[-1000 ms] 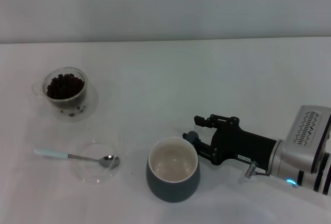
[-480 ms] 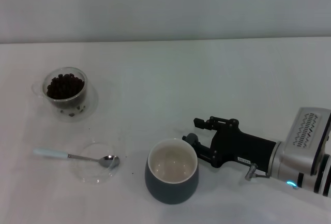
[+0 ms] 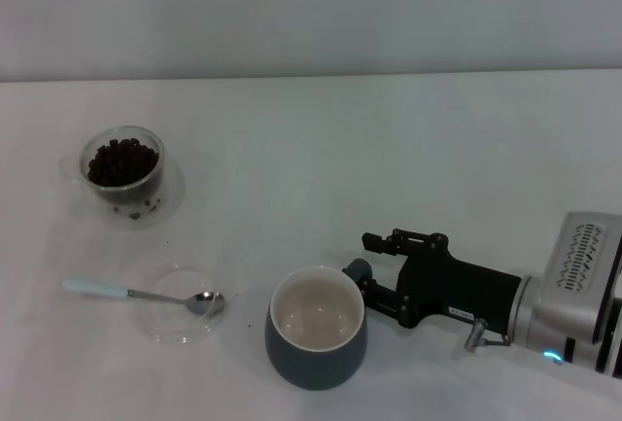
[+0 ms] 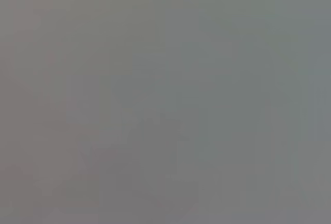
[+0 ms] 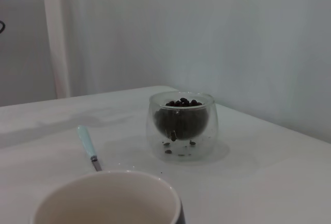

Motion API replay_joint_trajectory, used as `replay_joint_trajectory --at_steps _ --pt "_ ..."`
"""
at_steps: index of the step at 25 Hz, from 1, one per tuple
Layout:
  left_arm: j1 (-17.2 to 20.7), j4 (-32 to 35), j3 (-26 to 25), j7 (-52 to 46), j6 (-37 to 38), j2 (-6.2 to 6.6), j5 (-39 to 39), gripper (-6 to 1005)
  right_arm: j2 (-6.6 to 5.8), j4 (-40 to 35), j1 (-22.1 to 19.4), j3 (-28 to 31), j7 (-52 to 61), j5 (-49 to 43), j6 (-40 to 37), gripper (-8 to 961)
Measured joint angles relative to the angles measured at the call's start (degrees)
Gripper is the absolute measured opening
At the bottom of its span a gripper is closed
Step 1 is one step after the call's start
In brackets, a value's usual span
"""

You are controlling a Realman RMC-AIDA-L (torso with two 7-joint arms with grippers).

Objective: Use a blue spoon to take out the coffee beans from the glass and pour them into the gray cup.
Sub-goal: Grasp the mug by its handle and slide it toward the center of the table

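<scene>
One mug (image 3: pixel 317 340), one glass (image 3: pixel 122 173), one spoon (image 3: pixel 142 295) and one shallow clear dish (image 3: pixel 182 307) are sitting on the white surface (image 3: pixel 408 158). The glass, far over on the robot's left, is holding a heap of coffee beans (image 3: pixel 121 160); a few dark bean shapes are showing within its clear double wall, below the heap. The spoon is lying well nearer the robot than the glass, its pale blue handle pointing left and its silver bowl resting over the dish. The mug, dark grey outside and cream inside, is standing upright and showing no beans.

The right tool (image 3: pixel 363 257) is reaching in from the right, its black fingers standing apart on either side of the mug's handle, touching or nearly touching the mug; whether they are pinching the handle is unclear. Compared with a second ago, the mug and the right tool are sitting a little nearer the robot and slightly further left; glass, spoon and dish are lying unchanged.

A small white label on the tool's body is unreadable.

The left tool is not appearing anywhere; its wrist view is showing plain grey.
</scene>
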Motion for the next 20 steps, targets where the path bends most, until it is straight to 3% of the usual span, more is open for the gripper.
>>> replay_joint_trajectory --at_steps 13,20 --pt "0.02 0.08 0.12 0.33 -0.04 0.04 0.04 889 -0.37 0.7 -2.05 0.55 -0.38 0.18 -2.58 546" --pt "0.02 0.09 0.12 0.44 -0.21 0.04 0.07 889 -1.15 0.87 -4.11 0.7 -1.23 0.31 -5.67 546"
